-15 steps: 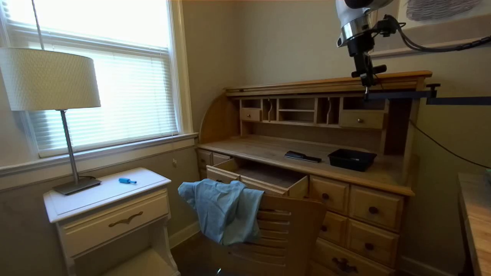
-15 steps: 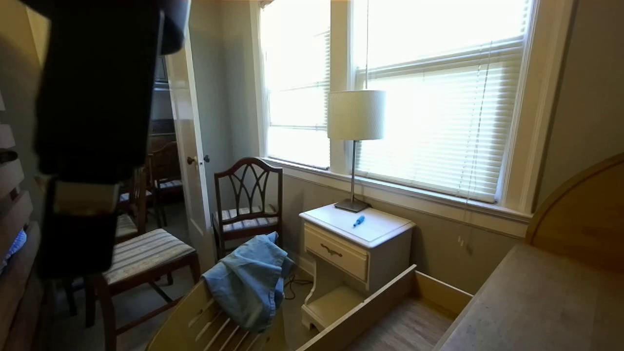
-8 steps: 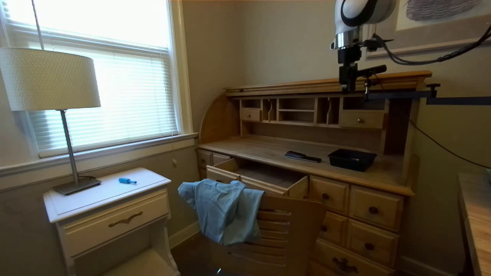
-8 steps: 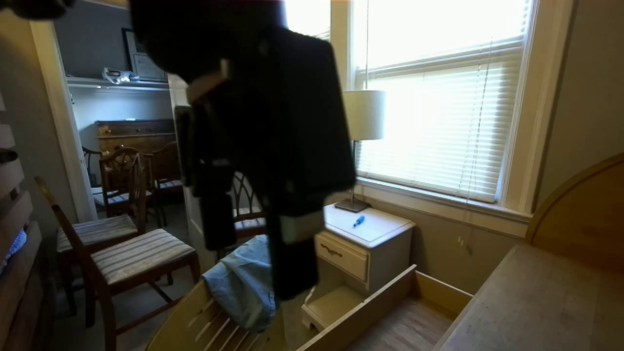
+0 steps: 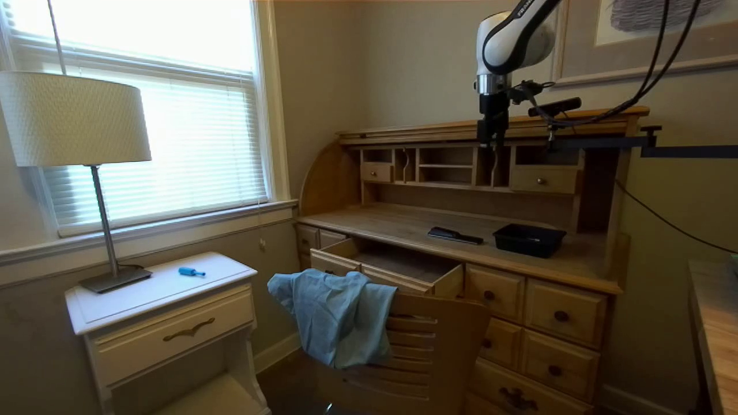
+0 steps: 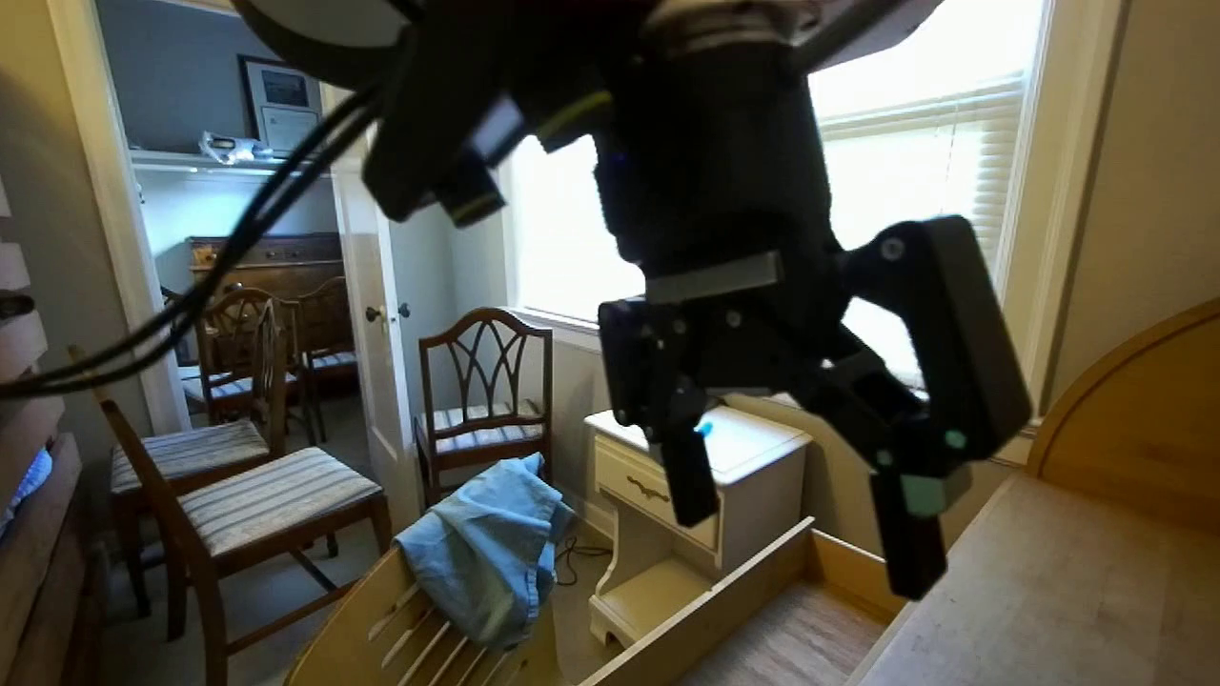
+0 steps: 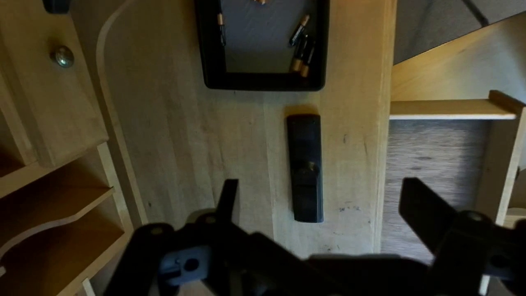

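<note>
While the roll-top desk (image 5: 398, 220) is partly hidden by a cloth-draped chair (image 5: 444, 346), the arm (image 5: 533, 49) is cut off at the top in both exterior views. An open drawer (image 5: 406, 262) is partly covered. Above the desk, the gripper (image 6: 810, 553) is pointed down, spread wide, nothing gripped. Near a black tray (image 7: 263, 82), cropped in the wrist view, a black remote-like object (image 7: 305, 168) is laid on the desk. In the tray, batteries (image 7: 300, 53) are only dimly seen.

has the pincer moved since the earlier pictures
Yes: in an exterior view, the pincer has shifted picture-left relative to the rolltop desk, toward the window.
</note>
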You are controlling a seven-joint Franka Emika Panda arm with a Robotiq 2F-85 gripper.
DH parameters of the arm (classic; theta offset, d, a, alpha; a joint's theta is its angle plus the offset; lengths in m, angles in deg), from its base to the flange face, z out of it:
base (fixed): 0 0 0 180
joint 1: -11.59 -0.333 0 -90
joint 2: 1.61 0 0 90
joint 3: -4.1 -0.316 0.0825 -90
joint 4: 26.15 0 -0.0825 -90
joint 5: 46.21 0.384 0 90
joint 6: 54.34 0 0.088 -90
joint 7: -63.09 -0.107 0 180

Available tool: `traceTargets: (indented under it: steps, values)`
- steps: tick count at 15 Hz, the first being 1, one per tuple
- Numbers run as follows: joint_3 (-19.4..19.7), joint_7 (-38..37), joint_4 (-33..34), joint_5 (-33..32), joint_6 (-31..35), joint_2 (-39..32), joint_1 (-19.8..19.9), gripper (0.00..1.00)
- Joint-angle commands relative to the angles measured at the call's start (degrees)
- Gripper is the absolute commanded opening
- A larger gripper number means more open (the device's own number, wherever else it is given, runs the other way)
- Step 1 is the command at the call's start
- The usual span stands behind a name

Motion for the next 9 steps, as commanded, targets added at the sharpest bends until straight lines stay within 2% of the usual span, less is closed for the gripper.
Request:
traceTargets:
  steps: [1,3,4,9]
  values:
    - [0.3,-4.8,10.4,-0.4,-3.8,-9.1,-0.1,1.00]
    - [0.0,-4.4,13.0,1.3,-6.6,-10.9,0.5,1.00]
    - [-0.1,-3.6,8.7,0.2,-3.3,-8.1,0.4,1.00]
    - [0.3,-5.7,12.3,0.5,-6.1,-11.4,0.6,1.00]
